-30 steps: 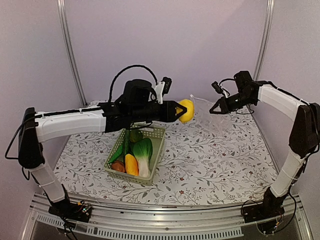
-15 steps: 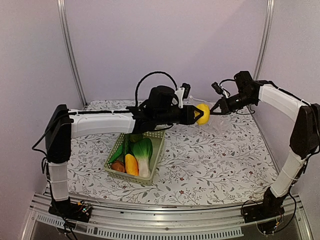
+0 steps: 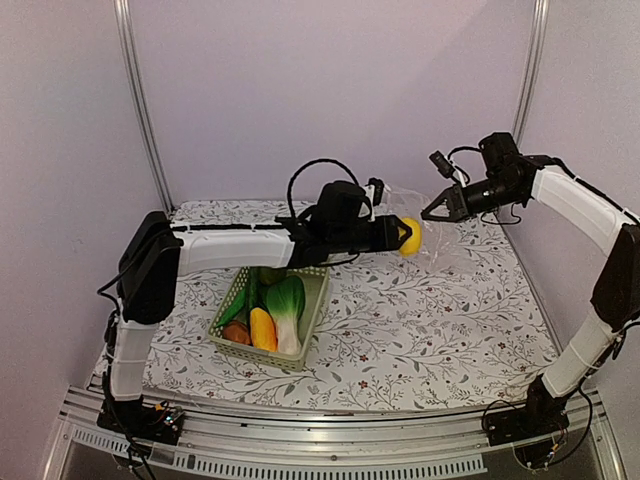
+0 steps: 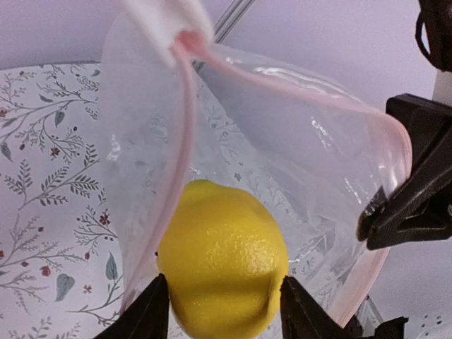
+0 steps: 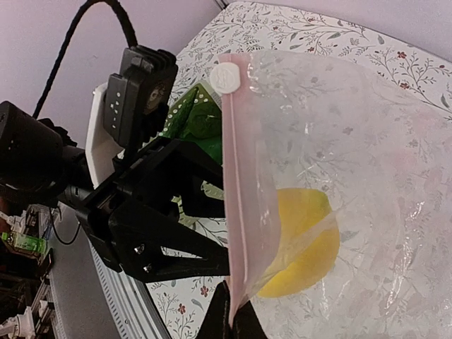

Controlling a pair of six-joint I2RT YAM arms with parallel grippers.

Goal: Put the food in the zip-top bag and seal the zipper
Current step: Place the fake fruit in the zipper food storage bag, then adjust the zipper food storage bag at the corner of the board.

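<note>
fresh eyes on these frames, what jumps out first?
The yellow lemon, gripped in the jaws of the left gripper, is poked into the open mouth of the clear zip-top bag, in the air over the far side of the table. The right gripper pinches the bag's pinkish zipper edge, holding it up. Left of centre, a pale green basket holds bok choy and other toy food.

Pale green slatted basket point(image 3: 252, 353) on floral-patterned table point(image 3: 430, 320), lilac walls point(image 3: 300, 90) behind
</note>
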